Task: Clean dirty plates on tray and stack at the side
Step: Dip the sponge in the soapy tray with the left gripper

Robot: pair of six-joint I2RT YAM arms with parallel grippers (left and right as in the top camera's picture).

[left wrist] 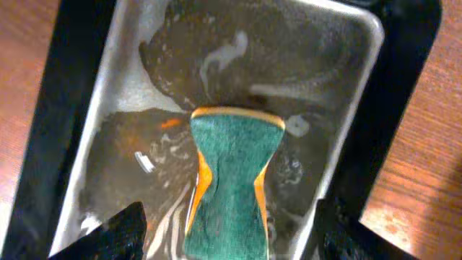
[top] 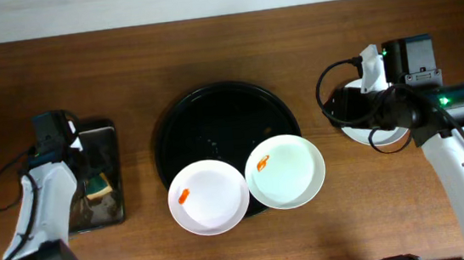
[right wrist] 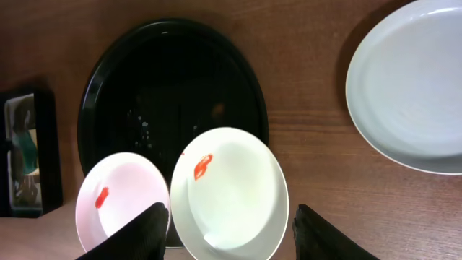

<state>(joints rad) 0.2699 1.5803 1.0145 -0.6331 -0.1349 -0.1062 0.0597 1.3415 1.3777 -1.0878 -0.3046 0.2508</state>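
Note:
The round black tray (top: 214, 119) sits mid-table. Two dirty plates rest on its front edge: a white plate (top: 209, 199) and a pale green plate (top: 287, 174), each with a small orange smear. A third plate (top: 375, 136) lies on the table at the right, mostly hidden under my right arm; in the right wrist view (right wrist: 408, 87) it shows no smear. My right gripper (top: 341, 109) is open and empty, high above the table. My left gripper (left wrist: 231, 217) is open, with a green and orange sponge (left wrist: 232, 180) below its fingers.
The sponge lies in soapy water in a small rectangular black tray (top: 106, 135) at the left, also seen in the left wrist view (left wrist: 65, 108). Cables run by both arms. Bare wood lies between the trays and along the back.

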